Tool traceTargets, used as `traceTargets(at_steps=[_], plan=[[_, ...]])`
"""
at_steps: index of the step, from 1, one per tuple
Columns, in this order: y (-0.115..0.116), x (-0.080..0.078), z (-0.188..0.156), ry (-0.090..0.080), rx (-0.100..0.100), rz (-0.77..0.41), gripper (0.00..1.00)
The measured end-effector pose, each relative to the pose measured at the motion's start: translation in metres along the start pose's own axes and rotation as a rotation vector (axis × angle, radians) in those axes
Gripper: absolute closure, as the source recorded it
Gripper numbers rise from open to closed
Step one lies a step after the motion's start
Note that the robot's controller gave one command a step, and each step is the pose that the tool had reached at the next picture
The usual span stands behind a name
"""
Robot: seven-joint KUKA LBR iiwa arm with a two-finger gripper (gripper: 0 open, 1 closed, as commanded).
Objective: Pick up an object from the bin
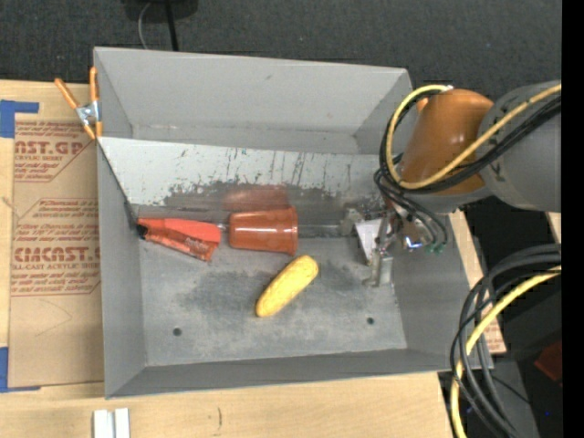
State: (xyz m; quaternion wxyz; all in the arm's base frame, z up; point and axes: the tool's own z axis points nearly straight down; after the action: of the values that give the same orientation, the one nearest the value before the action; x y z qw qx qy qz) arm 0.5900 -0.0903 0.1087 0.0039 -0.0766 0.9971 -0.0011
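Orange-covered arm: claw [377,270] low by right wall of bin [246,99]; whether spread or pressed together cannot be told. Yellow corn cob [286,286] nearby; red cup [263,230], orange packet [180,236] leftward.

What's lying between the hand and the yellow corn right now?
Nothing: in the camera view, only bare bin floor separates the hand from the corn.

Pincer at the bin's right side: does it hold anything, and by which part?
Nothing shows in it. The pincer is over bare bin floor by the right wall, apart from the yellow corn cob.
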Motion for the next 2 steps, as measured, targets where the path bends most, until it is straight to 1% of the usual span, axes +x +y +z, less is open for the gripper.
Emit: traceTargets(at_steps=[1,2], plan=[[0.030,0.008,0.027,0.005,-0.001,0.059,0.00],[0.048,0.005,0.034,0.001,0.000,-0.037,0.00]])
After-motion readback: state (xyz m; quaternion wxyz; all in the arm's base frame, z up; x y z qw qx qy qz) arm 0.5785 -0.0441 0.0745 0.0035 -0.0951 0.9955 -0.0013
